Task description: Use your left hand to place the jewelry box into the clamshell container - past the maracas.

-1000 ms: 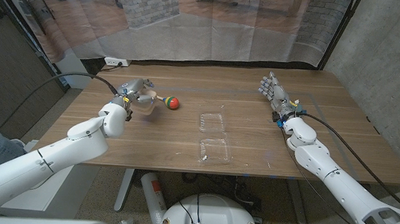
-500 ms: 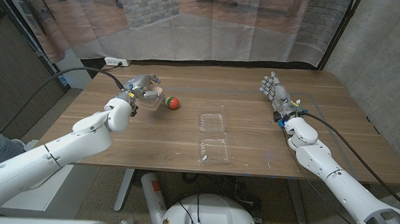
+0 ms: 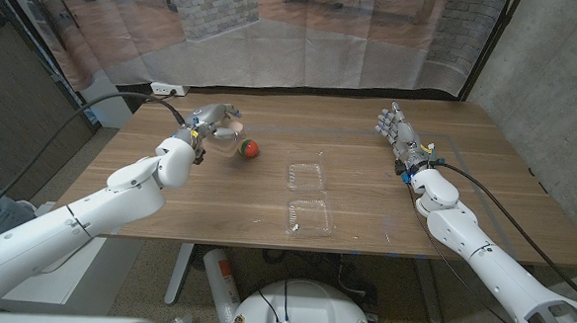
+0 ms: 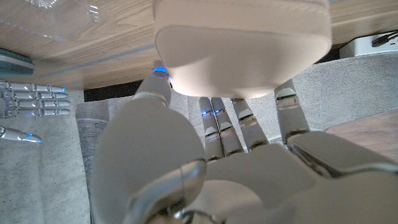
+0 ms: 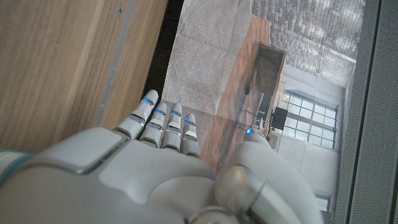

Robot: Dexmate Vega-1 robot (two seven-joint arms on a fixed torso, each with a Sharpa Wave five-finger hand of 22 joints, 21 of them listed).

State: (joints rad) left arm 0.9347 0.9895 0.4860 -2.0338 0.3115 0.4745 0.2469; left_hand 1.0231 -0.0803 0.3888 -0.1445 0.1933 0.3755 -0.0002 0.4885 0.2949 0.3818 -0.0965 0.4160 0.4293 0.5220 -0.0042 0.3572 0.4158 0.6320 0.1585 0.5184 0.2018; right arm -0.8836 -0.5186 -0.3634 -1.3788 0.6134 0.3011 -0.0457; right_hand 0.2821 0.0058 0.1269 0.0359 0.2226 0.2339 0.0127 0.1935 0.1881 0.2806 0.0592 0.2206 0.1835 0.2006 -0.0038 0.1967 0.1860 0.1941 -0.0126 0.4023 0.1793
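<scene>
Left robot hand [image 3: 211, 121] grips jewelry box [image 3: 227, 136] above desk [image 3: 366, 200], beside maraca [image 3: 250, 149].

Box [image 4: 241, 43] — pale, rounded, likely light, stiff, smooth and slippery; fingers [image 4: 217, 124] hold its upper part, best hold across broad sides. Long axis hard to tell.

Clamshell container [image 3: 309, 196] lies open, mid-desk — well apart.

Right robot hand [image 3: 397, 135] empty, fingers straight, close together.

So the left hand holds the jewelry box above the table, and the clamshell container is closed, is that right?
Not quite. The left hand does hold the jewelry box, but the clamshell container lies open, its two halves spread on the table. The head view shows it.
</scene>
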